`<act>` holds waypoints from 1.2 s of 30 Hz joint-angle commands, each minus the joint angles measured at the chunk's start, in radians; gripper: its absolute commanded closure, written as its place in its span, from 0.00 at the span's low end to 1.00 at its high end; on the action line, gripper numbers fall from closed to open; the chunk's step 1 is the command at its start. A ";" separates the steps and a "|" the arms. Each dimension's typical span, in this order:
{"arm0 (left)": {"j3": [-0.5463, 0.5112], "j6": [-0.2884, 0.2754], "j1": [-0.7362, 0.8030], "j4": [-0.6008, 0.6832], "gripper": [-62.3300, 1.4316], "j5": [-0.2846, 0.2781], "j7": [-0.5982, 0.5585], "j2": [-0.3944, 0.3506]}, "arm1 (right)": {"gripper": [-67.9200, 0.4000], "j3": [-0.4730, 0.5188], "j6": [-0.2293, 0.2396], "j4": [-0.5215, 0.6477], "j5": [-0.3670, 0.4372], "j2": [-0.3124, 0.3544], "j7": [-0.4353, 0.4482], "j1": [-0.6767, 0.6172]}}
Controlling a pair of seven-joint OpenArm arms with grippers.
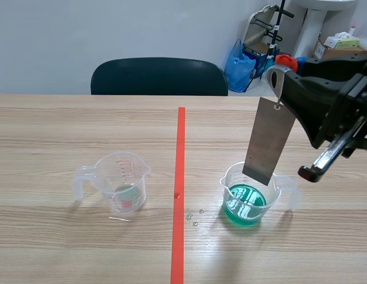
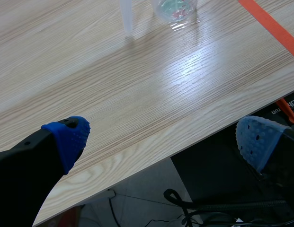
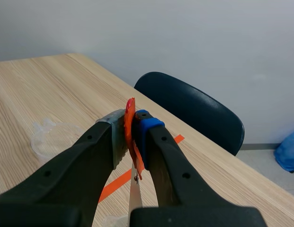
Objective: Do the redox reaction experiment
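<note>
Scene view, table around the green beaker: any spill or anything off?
Yes. A few small clear drops lie on the table between the tape line and the beaker of green liquid, outside any vessel, so they look spilled or dripped. Nothing else stands out.

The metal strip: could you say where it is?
Scene view: the metal strip hangs from the right gripper over the green-liquid beaker, right of the tape line.

Pale wood table (image 1: pixel 59 124) with a near-empty jug (image 1: pixel 122 181) and a green-filled jug (image 1: pixel 248 200), tape line (image 1: pixel 180 148) between.
</note>
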 commanded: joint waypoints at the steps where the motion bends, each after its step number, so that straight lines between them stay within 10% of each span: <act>1: 0.000 -0.001 0.001 0.005 0.00 -0.010 -0.014 0.005 | 0.97 0.010 -0.003 0.017 0.014 0.013 0.019 0.007; 11: -0.001 0.002 0.001 0.005 0.00 -0.011 -0.013 -0.030 | 0.97 0.010 -0.002 0.017 0.013 0.013 0.019 0.007; 18: -0.001 0.007 -0.055 0.005 0.00 -0.128 0.077 -0.191 | 0.97 0.010 0.000 0.017 0.013 0.013 0.020 0.007; 30: 0.122 -0.054 -0.381 0.005 0.91 -0.254 0.176 -0.422 | 0.97 0.010 0.000 0.017 0.013 0.013 0.023 0.007; 36: 0.368 -0.111 -0.674 0.005 0.94 -0.440 0.320 -0.488 | 0.97 0.010 0.000 0.017 0.013 0.013 0.023 0.007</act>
